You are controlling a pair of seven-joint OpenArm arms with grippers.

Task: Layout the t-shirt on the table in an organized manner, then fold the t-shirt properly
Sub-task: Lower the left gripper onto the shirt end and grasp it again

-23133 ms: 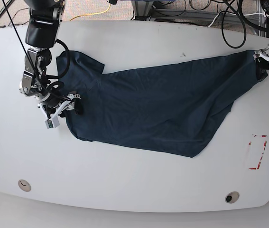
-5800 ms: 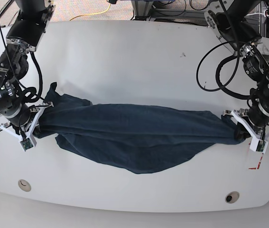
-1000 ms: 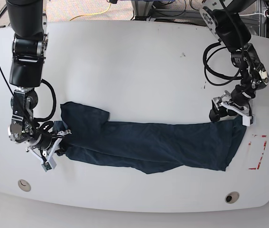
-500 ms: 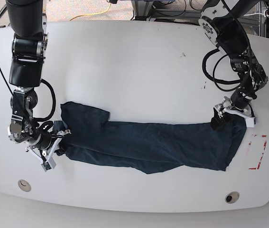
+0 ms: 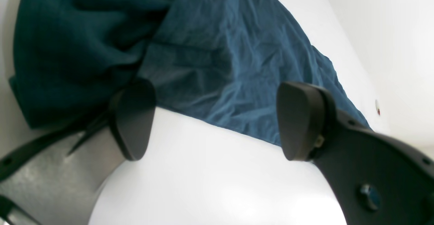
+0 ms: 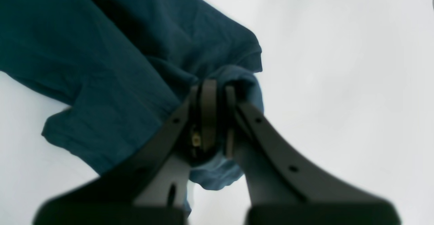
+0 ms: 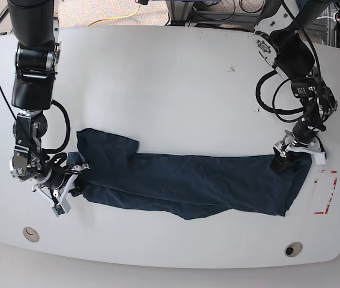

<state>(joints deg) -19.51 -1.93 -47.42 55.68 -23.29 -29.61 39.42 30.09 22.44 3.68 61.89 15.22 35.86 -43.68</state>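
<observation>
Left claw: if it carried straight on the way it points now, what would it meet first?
Probably the t-shirt. The left claw is open above the cloth's edge, which lies just ahead between its tips; how high it sits above the cloth is unclear.

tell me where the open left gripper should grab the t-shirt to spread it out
Probably the upper corner of the t-shirt under the left gripper, coming straight down: its open jaws straddle that edge and the cloth lies flat on the table there. The right gripper already pins the other end.
</observation>
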